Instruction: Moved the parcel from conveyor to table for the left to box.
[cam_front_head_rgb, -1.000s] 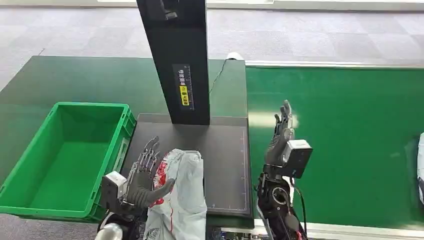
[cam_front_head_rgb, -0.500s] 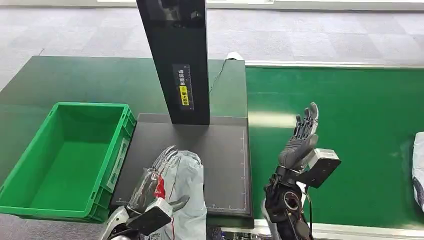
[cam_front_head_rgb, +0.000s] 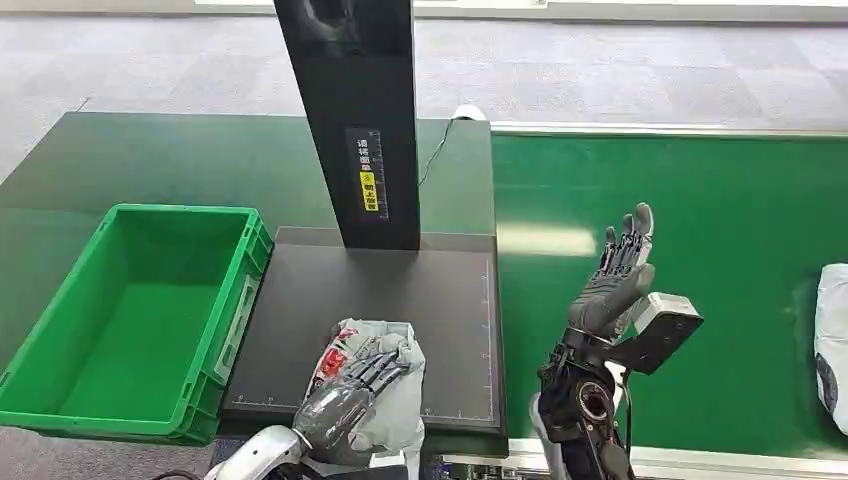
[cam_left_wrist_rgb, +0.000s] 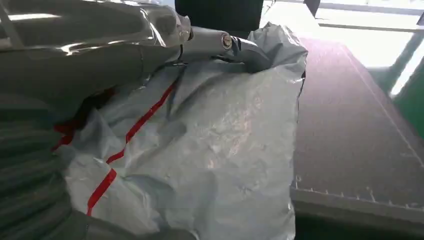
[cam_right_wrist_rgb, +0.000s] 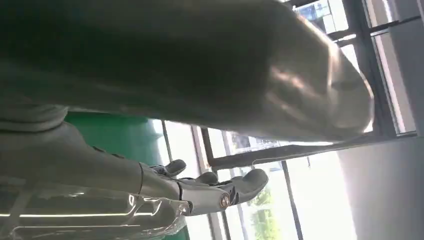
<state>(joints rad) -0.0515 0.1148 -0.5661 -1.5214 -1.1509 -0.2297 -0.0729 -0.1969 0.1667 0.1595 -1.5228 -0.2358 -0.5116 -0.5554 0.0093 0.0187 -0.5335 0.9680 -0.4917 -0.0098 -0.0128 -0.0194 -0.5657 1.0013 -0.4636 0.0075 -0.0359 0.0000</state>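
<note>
My left hand (cam_front_head_rgb: 352, 393) lies on top of the grey parcel (cam_front_head_rgb: 395, 370), fingers draped over its upper side and thumb against the bag, so I read it as holding the parcel. From the left wrist view the fingers (cam_left_wrist_rgb: 220, 42) curl over the crumpled top edge of the parcel (cam_left_wrist_rgb: 210, 150), whose red stripes run down the plastic beside the palm. The parcel sits on the dark mat (cam_front_head_rgb: 440, 300) at the near edge of the bench (cam_front_head_rgb: 150, 160), close to my body, just in front of the black upright column (cam_front_head_rgb: 355, 120). The mat's white ruled border shows beside the bag in the wrist view.

The green crate (cam_front_head_rgb: 130, 310) stands on the bench just to the left of the mat, apart from the parcel.

My right hand (cam_front_head_rgb: 612, 283) is raised over the green conveyor (cam_front_head_rgb: 700, 230), palm up and tilted, fingers stretched apart and holding nothing. In the right wrist view those fingers (cam_right_wrist_rgb: 220, 187) stand spread against bright windows.

A second pale parcel (cam_front_head_rgb: 832, 335) lies on the conveyor at the far right edge, well apart from my right hand.
</note>
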